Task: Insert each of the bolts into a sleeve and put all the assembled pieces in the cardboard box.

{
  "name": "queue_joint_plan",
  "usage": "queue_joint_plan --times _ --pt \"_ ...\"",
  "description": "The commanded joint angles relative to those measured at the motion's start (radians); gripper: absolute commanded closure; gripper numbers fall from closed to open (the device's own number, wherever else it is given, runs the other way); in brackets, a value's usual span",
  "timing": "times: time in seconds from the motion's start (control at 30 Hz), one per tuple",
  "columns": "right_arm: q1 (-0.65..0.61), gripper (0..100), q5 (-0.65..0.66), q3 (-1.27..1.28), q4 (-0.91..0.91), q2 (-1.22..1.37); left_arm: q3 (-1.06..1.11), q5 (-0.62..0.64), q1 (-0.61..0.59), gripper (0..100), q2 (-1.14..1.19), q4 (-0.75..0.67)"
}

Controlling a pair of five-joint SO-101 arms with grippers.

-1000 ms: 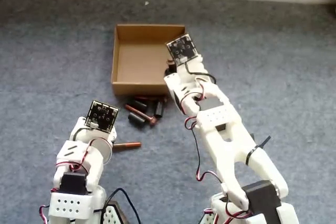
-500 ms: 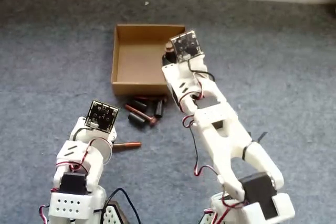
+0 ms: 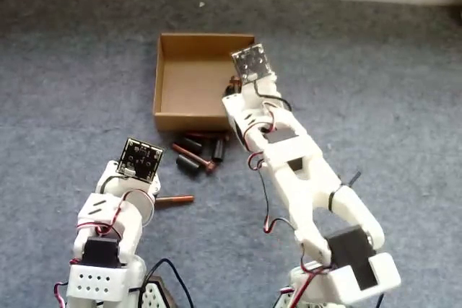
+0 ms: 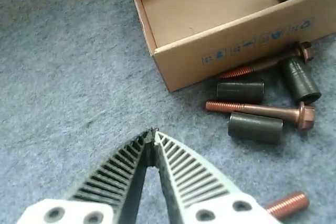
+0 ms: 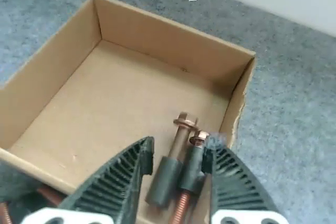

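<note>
The right gripper (image 5: 180,141) has edged farther over the cardboard box (image 5: 173,40), jaws released; two copper bolts (image 5: 181,132) in dark sleeves (image 5: 163,179) lie inside it (left gripper (image 4: 152,136) clenched, empty, outside the box).

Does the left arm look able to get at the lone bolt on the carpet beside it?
Probably yes. The bolt lies alone on bare carpet near the left hand, nothing on it, and the right hand is away over the cardboard box. The left hand is shut, so it must open first.
</note>
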Motion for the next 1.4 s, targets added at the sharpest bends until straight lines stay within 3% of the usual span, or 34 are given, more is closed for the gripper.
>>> queue_joint_plan --times 0.0,0.27,0.47,0.7,0.87,1.17,1.37 --pt "-0.010 85.6 -0.009 -0.071 0.143 -0.151 0.008 -0.012 -0.013 99 -0.012 -0.005" --pt "-0.107 85.6 -0.011 -0.067 0.421 -0.292 0.008 -0.012 -0.013 99 -0.012 -0.005" --pt "-0.170 85.4 -0.255 -0.070 0.564 -0.291 0.008 -0.012 -0.013 99 -0.012 -0.005" --pt "-0.203 85.3 -0.269 -0.068 0.616 -0.283 0.008 -0.012 -0.013 99 -0.012 -0.005" --pt "-0.203 85.3 -0.269 -0.116 0.621 -0.159 0.008 -0.012 -0.013 99 -0.012 -0.005" --pt "-0.203 85.3 -0.270 -0.506 0.888 0.194 0.008 -0.012 -0.013 99 -0.012 -0.005" --pt "-0.203 85.3 -0.270 -0.654 0.949 0.380 0.008 -0.012 -0.013 99 -0.012 -0.005"
